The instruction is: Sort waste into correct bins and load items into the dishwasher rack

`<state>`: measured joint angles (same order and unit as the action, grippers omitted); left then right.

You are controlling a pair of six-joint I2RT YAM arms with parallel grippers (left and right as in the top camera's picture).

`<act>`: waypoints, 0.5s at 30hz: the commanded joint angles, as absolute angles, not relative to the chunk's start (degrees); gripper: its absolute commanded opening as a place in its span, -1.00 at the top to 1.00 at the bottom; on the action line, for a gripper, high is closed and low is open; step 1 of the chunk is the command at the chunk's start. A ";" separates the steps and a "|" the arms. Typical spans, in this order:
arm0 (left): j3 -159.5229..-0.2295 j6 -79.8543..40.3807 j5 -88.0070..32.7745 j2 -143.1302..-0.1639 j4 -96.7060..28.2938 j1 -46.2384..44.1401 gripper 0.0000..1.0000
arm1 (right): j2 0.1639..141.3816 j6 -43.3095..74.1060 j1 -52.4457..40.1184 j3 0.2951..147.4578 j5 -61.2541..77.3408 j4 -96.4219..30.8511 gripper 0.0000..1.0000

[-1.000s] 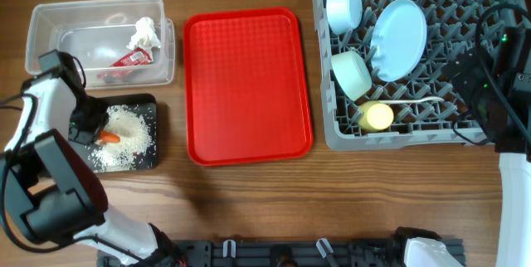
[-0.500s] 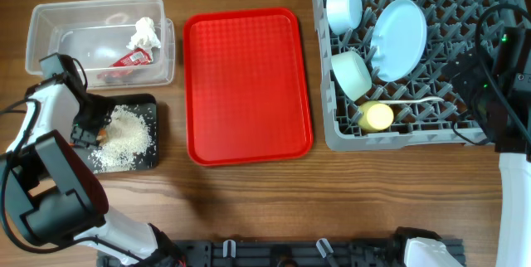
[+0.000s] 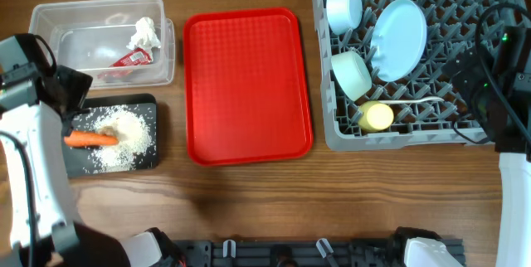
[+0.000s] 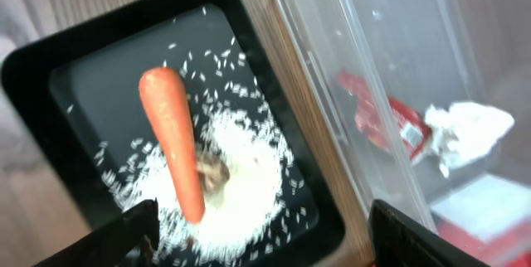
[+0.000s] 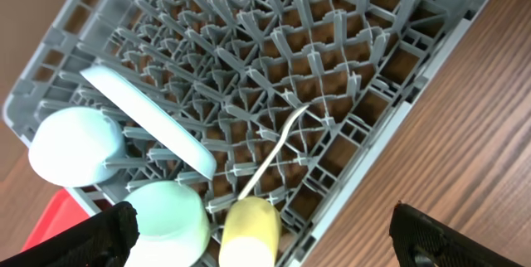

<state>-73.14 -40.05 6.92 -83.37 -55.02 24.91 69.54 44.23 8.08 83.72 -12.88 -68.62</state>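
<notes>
An orange carrot (image 4: 172, 151) lies flat in the black tray (image 4: 50, 60), partly on the pile of white rice (image 4: 245, 192), with a small brown scrap (image 4: 211, 173) beside it. My left gripper (image 4: 261, 242) hangs open above the tray and holds nothing. The clear tub (image 3: 50, 18) next to it contains the red wrapper (image 4: 382, 118) and the crumpled tissue (image 4: 469, 126). The grey dishwasher rack (image 3: 332, 134) holds a pale-blue plate (image 5: 149, 118), a blue bowl (image 5: 75, 147), a mint bowl (image 5: 170, 221), a yellow cup (image 5: 249, 230) and a white spoon (image 5: 274, 155). Over the rack's near corner, my right gripper (image 5: 265, 246) is wide open and empty.
A flat red serving tray (image 3: 247, 84) lies between the bins and the rack. Bare wooden table (image 3: 274, 209) runs along the front. The right arm (image 3: 498, 101) stands by the rack's right side.
The left gripper opened and let go of the carrot, which now lies on the rice in the black tray. The left arm rose and drew back to the left. The right arm stayed still.
</notes>
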 commanded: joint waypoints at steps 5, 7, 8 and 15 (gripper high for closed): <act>-73.52 -39.03 -2.44 -78.46 -57.67 17.43 -0.67 | 69.84 28.27 8.32 83.50 3.18 -59.70 -0.99; -73.41 -39.33 -2.50 -78.81 -57.28 14.76 -1.00 | 69.84 21.52 8.32 83.50 13.58 -56.40 -0.99; -73.41 -39.46 -2.52 -79.07 -56.66 13.32 -1.00 | 69.84 17.63 8.21 83.50 20.36 -54.85 -1.00; -73.41 -39.44 -2.46 -79.57 -53.39 7.09 -0.99 | 69.91 19.25 8.08 83.50 37.85 -53.60 -0.99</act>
